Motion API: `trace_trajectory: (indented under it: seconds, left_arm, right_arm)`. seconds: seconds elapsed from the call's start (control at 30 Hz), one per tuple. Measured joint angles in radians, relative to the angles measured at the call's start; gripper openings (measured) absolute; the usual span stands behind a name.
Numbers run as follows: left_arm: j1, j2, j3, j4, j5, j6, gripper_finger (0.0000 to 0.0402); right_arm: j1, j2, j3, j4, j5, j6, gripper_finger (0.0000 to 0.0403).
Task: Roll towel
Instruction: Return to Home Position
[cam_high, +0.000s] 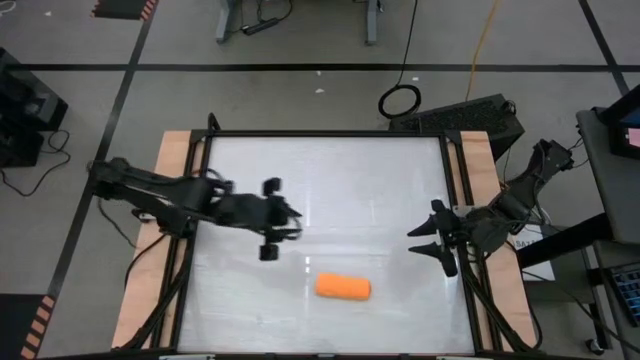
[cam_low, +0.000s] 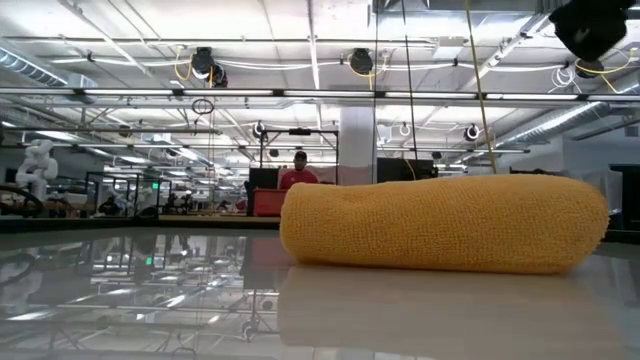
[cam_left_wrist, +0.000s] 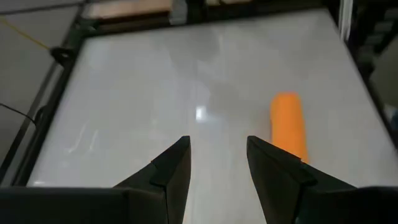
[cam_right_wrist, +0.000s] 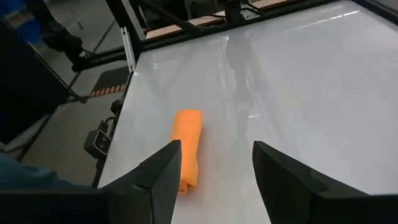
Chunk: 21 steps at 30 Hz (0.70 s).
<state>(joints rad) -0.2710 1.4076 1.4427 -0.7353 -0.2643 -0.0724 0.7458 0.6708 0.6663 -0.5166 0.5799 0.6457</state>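
— Item one, towel?
— We list the towel (cam_high: 343, 287): rolled, lying on the table (cam_high: 330, 170), touched by nothing.
— Grippers?
— We list left gripper (cam_left_wrist: 218, 142) and right gripper (cam_right_wrist: 216, 145): fingers spread, empty, either side of it.

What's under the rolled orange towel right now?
Only the glossy white table shows beneath the rolled towel; nothing rests on top. Whatever lies inside the roll or pressed under it is covered.

Glossy white table (cam_high: 330, 180), wooden edge boards (cam_high: 478, 150). Black cable coil (cam_high: 400, 100) and yellow cable (cam_high: 487, 40) on floor beyond. Person in red (cam_low: 298, 177) far behind.
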Motion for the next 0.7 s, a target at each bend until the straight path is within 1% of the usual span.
trace_trajectory:
  seconds: [0.1, 0.23, 0.37, 0.43, 0.7]
  left_arm:
    - [-0.041, -0.11, -0.094, 0.051, -0.069, -0.066, 0.0162]
    - [-0.097, -0.242, -0.27, 0.154, -0.149, -0.179, 0.0162]
    - [-0.142, -0.328, -0.449, 0.271, -0.183, -0.3, 0.0162]
    - [-0.157, -0.351, -0.529, 0.336, -0.185, -0.346, 0.0162]
    - [-0.177, -0.361, -0.78, 0.65, -0.205, -0.44, 0.0162]
  right_arm:
    - [0.023, -0.04, -0.092, 0.096, 0.027, 0.013, 0.0181]
    - [0.029, -0.089, -0.23, 0.267, 0.049, 0.004, 0.017]
    - [0.022, -0.141, -0.344, 0.402, 0.053, -0.025, 0.0158]
    - [0.011, -0.171, -0.388, 0.442, 0.053, -0.031, 0.0152]
    - [-0.043, -0.33, -0.483, 0.433, 0.05, -0.087, 0.0132]
